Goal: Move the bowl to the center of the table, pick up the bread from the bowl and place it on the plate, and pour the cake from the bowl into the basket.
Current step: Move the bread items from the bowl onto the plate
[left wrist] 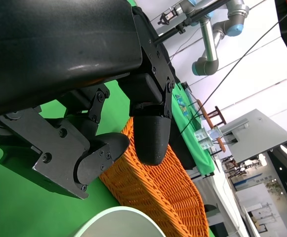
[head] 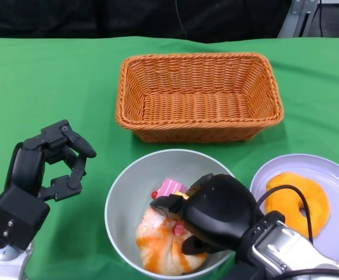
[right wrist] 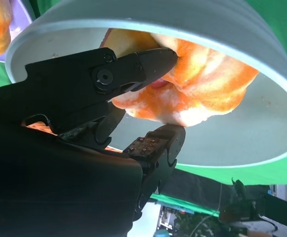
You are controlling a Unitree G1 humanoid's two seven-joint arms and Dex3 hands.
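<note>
A grey bowl (head: 122,192) stands at the near middle of the green table, in front of the wicker basket (head: 198,96). In it lie an orange-and-white bread (head: 157,245) and a pink cake (head: 170,188). My right hand (head: 219,213) reaches down into the bowl. In the right wrist view its fingertips (right wrist: 165,57) press on both sides of the bread (right wrist: 207,84), which still rests in the bowl (right wrist: 262,34). My left hand (head: 52,163) hovers left of the bowl, fingers nearly closed and holding nothing. The left wrist view shows that hand (left wrist: 108,113) empty, with the basket (left wrist: 158,192) beyond.
A lilac plate (head: 332,169) sits at the near right, touching nothing, with an orange ring-shaped bread (head: 297,198) on it. The basket is empty. The table's far edge runs behind the basket. Bare green cloth lies to the left.
</note>
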